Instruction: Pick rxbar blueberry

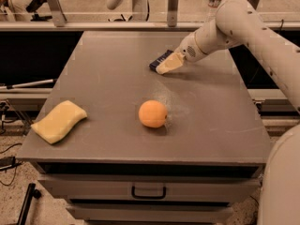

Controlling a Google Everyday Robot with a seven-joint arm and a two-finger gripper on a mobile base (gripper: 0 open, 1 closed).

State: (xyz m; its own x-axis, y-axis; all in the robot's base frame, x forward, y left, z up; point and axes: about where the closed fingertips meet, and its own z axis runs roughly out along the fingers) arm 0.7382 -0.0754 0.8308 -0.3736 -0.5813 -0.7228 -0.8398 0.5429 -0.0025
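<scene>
Grey worktop (117,78), railing behind. Near far edge, right of centre: rxbar blueberry (159,60), flat, hand (169,63) at its right end; grip cannot tell. Risk: thin wrapper skidding away, not pinched.

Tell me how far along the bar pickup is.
Done: the approach. The gripper is at the bar, towards the far right of the table. In hand: the grasp; whether it has hold of the bar can't be seen. Left: the lift, since the bar looks low against the tabletop. The orange and sponge lie apart, nearer the front.
</scene>
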